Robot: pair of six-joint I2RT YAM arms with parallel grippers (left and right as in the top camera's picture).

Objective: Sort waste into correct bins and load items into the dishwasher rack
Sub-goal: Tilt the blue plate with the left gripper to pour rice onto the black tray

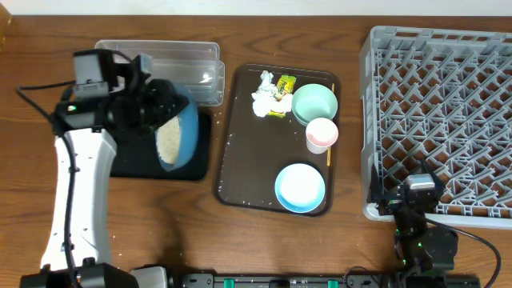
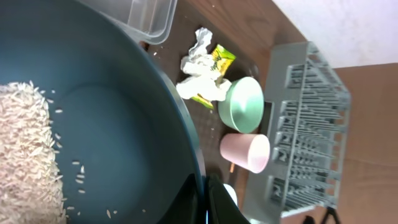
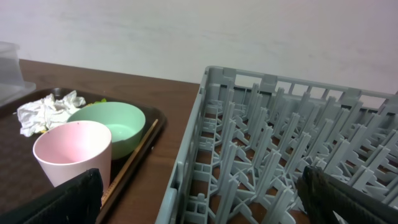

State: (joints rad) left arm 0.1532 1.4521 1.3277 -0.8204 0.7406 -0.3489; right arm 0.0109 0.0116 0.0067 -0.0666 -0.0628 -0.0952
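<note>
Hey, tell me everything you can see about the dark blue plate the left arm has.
The dark blue plate is large, round and smooth, with a raised rim; it looks glazed. The left gripper is shut on its rim, holding it steeply tilted over the black tray, beside the clear tub. A heap of white rice lies against its lower side, with stray grains across the face. Whether its bottom edge touches the tray I cannot tell.

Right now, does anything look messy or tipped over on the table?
Yes. The dark blue plate is tipped up steeply in the left gripper above the black tray, with rice heaped toward one edge. A few loose grains also dot the brown serving tray.
</note>
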